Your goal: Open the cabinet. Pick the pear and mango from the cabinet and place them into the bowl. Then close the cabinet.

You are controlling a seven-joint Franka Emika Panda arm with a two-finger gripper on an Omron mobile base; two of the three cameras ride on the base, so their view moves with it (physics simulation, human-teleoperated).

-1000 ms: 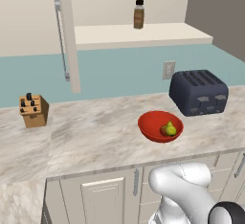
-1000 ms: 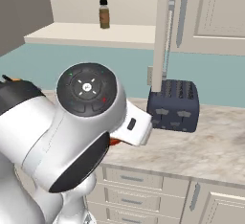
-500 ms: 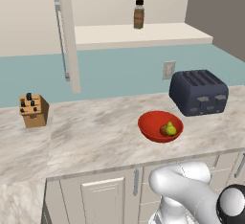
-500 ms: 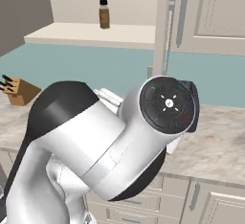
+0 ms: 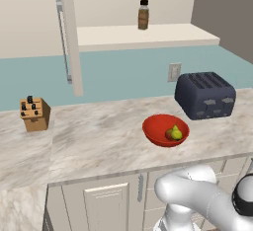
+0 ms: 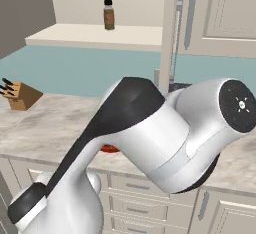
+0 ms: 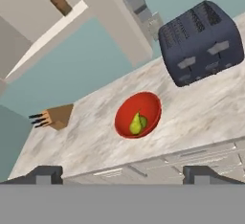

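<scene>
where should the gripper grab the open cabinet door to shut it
Take the long vertical grey bar handle on the open cabinet door. The door stands edge-on, out toward the robot, so come at the handle from its left face and close the open gripper across the bar.

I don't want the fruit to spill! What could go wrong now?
The arm sits low in front of the counter. Rising toward the cabinet door, it might clip the red bowl holding the pear. The door stands edge-on to the robot, so the open hand could slip off its handle.
</scene>
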